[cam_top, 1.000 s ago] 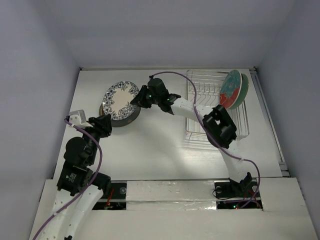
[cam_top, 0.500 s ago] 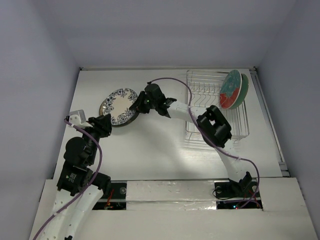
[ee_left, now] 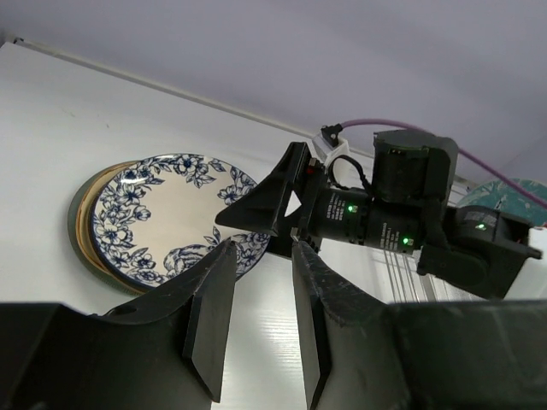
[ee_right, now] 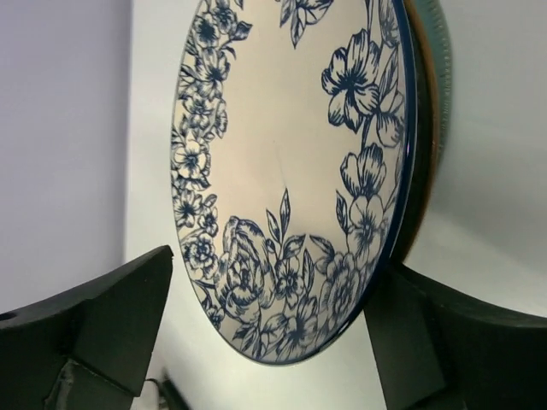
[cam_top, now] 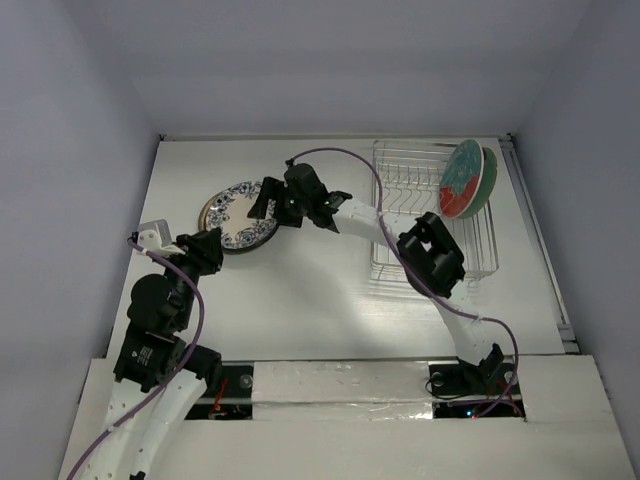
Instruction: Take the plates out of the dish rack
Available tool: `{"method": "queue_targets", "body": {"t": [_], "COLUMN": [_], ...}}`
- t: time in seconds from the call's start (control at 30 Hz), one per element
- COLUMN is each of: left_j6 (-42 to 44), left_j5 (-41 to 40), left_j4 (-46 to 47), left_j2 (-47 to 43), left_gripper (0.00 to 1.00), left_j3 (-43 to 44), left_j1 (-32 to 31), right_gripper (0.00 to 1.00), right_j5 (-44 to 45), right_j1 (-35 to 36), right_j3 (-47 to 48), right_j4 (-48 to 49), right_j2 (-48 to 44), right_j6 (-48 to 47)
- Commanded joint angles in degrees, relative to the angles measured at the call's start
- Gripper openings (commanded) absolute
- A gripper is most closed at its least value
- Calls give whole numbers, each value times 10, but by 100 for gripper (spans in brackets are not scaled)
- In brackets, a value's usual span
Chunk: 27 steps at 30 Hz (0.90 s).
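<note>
Our right fingers [ee_right: 98,329] stood spread wide and empty, one on either side of the near rim of the floral plate [ee_right: 282,171]. It lay flat on the stack [ee_left: 79,224] at the left of the surface [cam_top: 320,290]. We judged a clean exit meant backing straight off without nudging that rim, then turning to the two plates [cam_top: 462,180] upright in the rack [cam_top: 410,165]. Our left fingers [ee_left: 209,316] were a narrow gap apart, empty.
</note>
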Motion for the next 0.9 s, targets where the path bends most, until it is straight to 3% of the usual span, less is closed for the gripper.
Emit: {"method": "queue_targets", "body": {"t": [0.0, 0.23, 0.3, 0.33, 0.37, 0.4, 0.43, 0.57, 0.67, 0.7, 0.73, 0.77, 0.87], "left_j6": [0, 0, 0, 0, 0, 0, 1, 0, 0, 0, -1, 0, 0], "left_j5": [2, 2, 2, 2, 2, 2, 2, 2, 2, 2, 2, 2, 2], "left_j4": [24, 23, 22, 22, 22, 22, 23, 25, 24, 22, 22, 22, 21], "left_j2": [-5, -5, -5, -5, -5, -4, -4, -3, -9, -12, -14, -14, -15], "left_gripper": [30, 30, 30, 29, 30, 30, 29, 23, 4, 2, 1, 1, 6], "left_j3": [-1, -1, -1, -1, 0, 0, -1, -3, -3, -2, -1, 0, 0], "left_j1": [2, 2, 2, 2, 2, 2, 2, 2, 2, 2, 2, 2, -8], "right_gripper": [93, 99, 91, 81, 38, 16, 0, 0, 0, 1, 4, 17, 42], "right_j5": [53, 162, 203, 220, 268, 298, 327, 479, 498, 498, 497, 491, 510], "right_j1": [8, 8, 8, 8, 8, 2, -10, -90, -198, -222, -246, -284, -330], "right_j3": [53, 43, 18, 8, -1, -24, -38, -135, -217, -232, -251, -255, -221], "right_j4": [-117, -216, -221, -232, -240, -248, -262, -284, -282, -278, -277, -282, -327], "right_j2": [-51, -103, -136, -150, -166, -183, -223, -345, -441, -459, -475, -488, -483], "right_j6": [-106, -195, -208, -220, -225, -229, -239, -261, -278, -285, -299, -306, -332]}}
